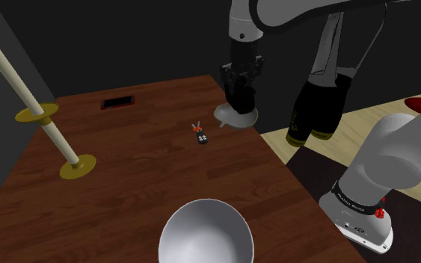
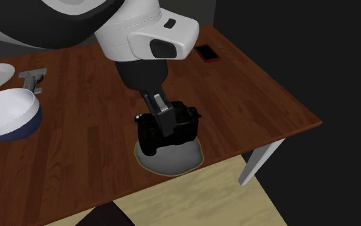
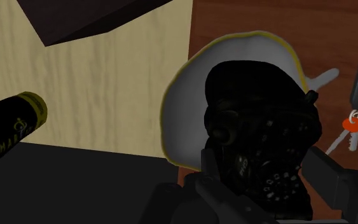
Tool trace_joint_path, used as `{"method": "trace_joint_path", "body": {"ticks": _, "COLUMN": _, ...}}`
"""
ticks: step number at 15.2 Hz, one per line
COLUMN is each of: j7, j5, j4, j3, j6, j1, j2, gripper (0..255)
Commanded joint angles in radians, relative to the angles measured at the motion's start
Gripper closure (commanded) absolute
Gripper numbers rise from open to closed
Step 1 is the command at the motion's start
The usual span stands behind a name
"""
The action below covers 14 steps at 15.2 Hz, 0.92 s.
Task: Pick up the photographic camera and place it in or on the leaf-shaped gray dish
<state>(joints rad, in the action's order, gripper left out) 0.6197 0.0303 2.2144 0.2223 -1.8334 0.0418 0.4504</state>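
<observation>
Clasped from both sides by the gripper [image 3: 254, 188], a black camera [image 3: 260, 108] hangs over the grey, yellow-rimmed dish [image 3: 187, 108]; whether camera and dish touch cannot be told. The dish lies at the edge of the wooden counter [image 2: 102, 160], on the near side in the second exterior view, with the gripper [image 2: 163, 119] and camera [image 2: 176, 131] right above the dish [image 2: 172, 162]. Keys [image 3: 355, 102] with a red tag lie just beside the dish, further in from the edge. In the shoulder view, a white bowl [image 1: 205, 231] stands at the counter's near end, a tilted candlestick [image 1: 44, 119] at the left and a phone [image 1: 117, 102] at the far end. What look like dark binoculars are beyond the counter's right edge.
</observation>
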Motion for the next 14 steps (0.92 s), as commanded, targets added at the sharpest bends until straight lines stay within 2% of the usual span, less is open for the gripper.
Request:
{"method": "trace_joint_path", "body": {"ticks": 1, "j7": 0.004, "j5": 0.000, "j4": 0.029, "j3": 0.002, "j6": -0.031, "j1": 0.001, "j2": -0.001, "gripper": 255}}
{"method": "trace_joint_path", "body": {"ticks": 5, "j7": 0.010, "j5": 0.000, "j4": 0.086, "j3": 0.006, "j6": -0.092, "j1": 0.002, "j2": -0.005, "gripper": 255}}
{"method": "trace_joint_path", "body": {"ticks": 13, "j7": 0.010, "j5": 0.000, "j4": 0.086, "j3": 0.006, "j6": -0.092, "j1": 0.002, "j2": -0.005, "gripper": 255}}
{"method": "trace_joint_path", "body": {"ticks": 14, "j7": 0.010, "j5": 0.000, "j4": 0.086, "j3": 0.006, "j6": -0.092, "j1": 0.002, "j2": -0.005, "gripper": 0}}
